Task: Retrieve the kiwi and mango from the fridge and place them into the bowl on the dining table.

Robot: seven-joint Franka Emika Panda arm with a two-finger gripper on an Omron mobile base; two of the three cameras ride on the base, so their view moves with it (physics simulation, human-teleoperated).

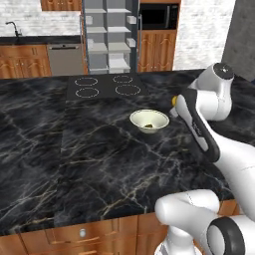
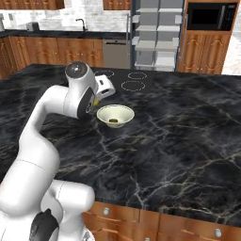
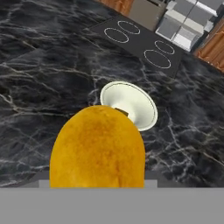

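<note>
My gripper point(image 1: 173, 102) point(image 2: 97, 101) hangs just above the dining table point(image 1: 99, 164) point(image 2: 188, 141), right beside the bowl's edge, shut on the yellow-orange mango point(image 3: 97, 146). The mango hides the fingertips in the hand view and peeks out as a yellow speck at the hand in both base views. The cream bowl point(image 1: 137, 117) point(image 2: 123, 109) point(image 3: 131, 98) stands on the black marble near the cooktop. A small dark fruit, the kiwi point(image 1: 148, 125) point(image 2: 113, 121), lies inside it. The fridge point(image 1: 109, 35) point(image 2: 155, 33) stands open far behind, its grey shelves showing.
An inset four-ring cooktop point(image 1: 107, 85) point(image 2: 127, 80) point(image 3: 144, 41) lies just beyond the bowl. Wooden cabinets, a dishwasher point(image 1: 64, 59) and a microwave point(image 1: 159, 16) line the back wall. Wide bare marble spreads to the left and front of the bowl.
</note>
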